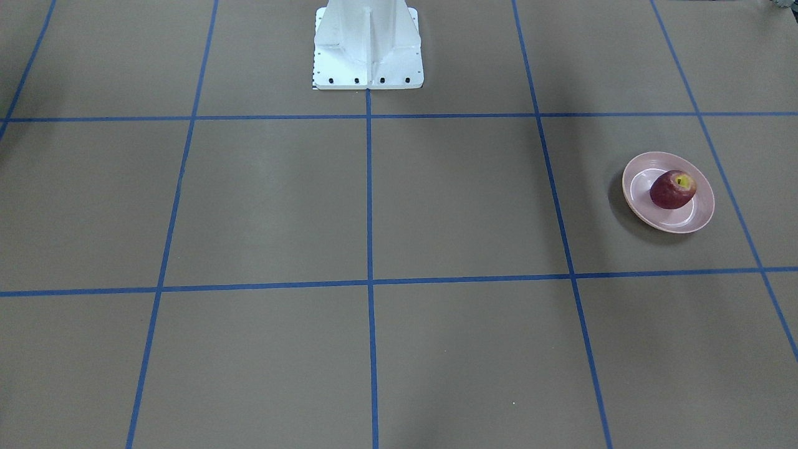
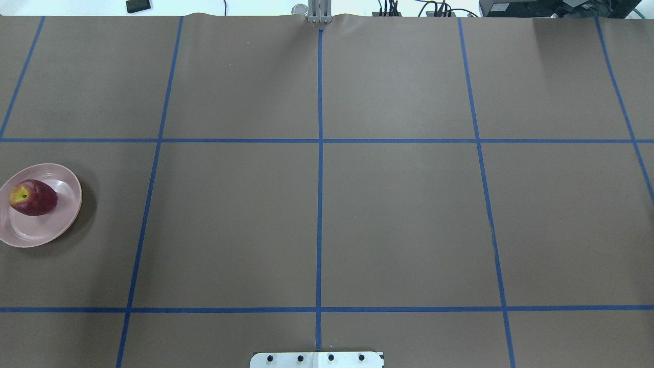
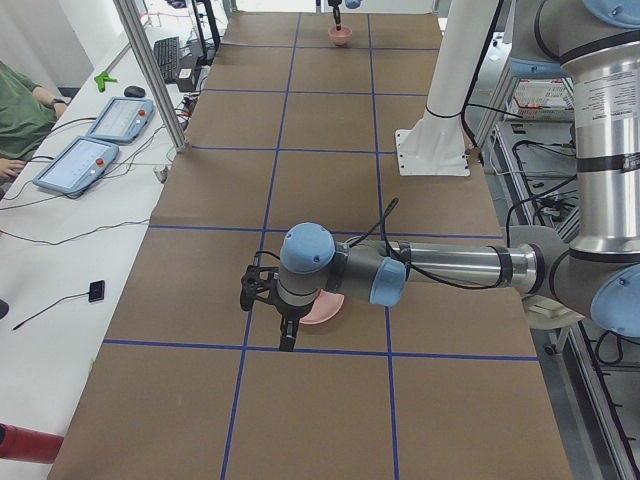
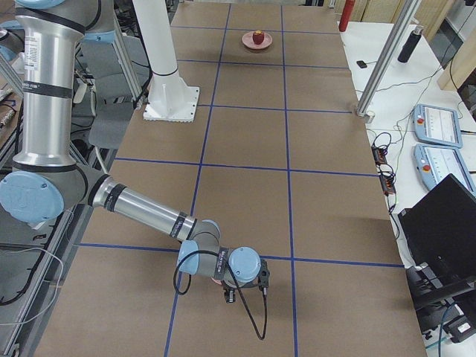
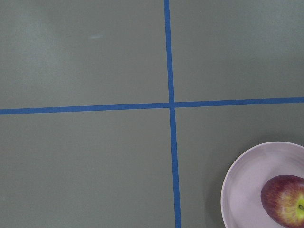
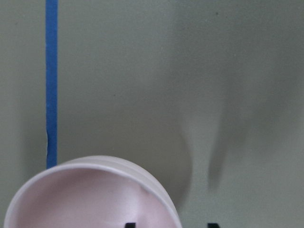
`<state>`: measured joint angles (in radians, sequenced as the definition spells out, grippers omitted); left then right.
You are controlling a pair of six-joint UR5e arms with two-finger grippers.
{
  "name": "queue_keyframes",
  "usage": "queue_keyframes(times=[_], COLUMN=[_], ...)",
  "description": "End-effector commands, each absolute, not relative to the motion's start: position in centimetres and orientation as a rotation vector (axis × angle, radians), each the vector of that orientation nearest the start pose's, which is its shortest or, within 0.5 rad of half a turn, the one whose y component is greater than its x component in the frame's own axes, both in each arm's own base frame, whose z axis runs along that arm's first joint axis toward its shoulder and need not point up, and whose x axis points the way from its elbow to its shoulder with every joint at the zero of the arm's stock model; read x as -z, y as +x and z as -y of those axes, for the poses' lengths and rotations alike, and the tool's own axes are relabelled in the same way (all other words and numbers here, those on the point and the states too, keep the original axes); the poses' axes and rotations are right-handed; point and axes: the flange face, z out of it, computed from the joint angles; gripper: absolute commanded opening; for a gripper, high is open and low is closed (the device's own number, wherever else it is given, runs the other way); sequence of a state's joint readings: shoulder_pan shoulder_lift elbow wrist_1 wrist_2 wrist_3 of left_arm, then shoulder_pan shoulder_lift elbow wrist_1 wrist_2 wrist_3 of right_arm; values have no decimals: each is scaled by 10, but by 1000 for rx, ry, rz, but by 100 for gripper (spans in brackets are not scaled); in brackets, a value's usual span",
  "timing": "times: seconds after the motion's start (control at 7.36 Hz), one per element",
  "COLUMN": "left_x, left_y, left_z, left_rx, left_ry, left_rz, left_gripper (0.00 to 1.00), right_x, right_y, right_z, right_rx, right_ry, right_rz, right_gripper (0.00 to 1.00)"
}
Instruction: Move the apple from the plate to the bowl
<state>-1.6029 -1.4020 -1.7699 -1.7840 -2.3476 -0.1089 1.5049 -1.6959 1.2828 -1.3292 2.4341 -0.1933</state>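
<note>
Apple (image 1: 673, 189): on plate (image 1: 642, 165), L end of table (image 1: 436, 199).
Bowl (image 6: 85, 199): just under R gripper (image 6: 171, 225).
R gripper: closing, nearly shut.
L gripper (image 3: 288, 335): open.

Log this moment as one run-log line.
apple: resting on plate | bowl: no apple inside | pick: not yet done

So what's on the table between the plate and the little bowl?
Nothing: only bare brown table crossed by blue tape lines. The exterior left view shows the whole stretch, from the plate near the camera to the bowl far off.
</note>
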Motion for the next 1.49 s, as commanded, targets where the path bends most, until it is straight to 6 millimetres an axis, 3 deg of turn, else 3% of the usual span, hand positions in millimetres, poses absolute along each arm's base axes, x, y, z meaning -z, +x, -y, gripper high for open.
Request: queue_keyframes(times=[0.0,0.27,0.41,0.54,0.82,1.09,1.22,1.36], left_x=[-614,-614,-615,-617,-618,-619,-622,-626], left_y=[-78,-78,-78,-77,-77,-71,-71,-71], left_z=[429,429,429,429,423,420,421,422], left_rx=[41,42,44,44,52,89,93,96], left_ry=[199,198,193,189,179,140,132,126], left_rz=[-780,-782,-782,-782,-791,-875,-876,-877], left_gripper=[98,98,98,98,98,98,98,98], right_x=[-797,-751,-712,-662,-568,-449,-390,-341], right_y=[23,40,39,27,-14,-81,-120,-172], right_z=[408,457,493,539,612,685,707,705], right_rx=[148,36,6,-42,-86,-76,-42,11], right_ry=[-68,-29,-11,-19,-48,-110,-101,-104], right_rz=[1024,1145,1184,1178,1166,1050,946,923], right_gripper=[0,0,0,0,0,0,0,0])
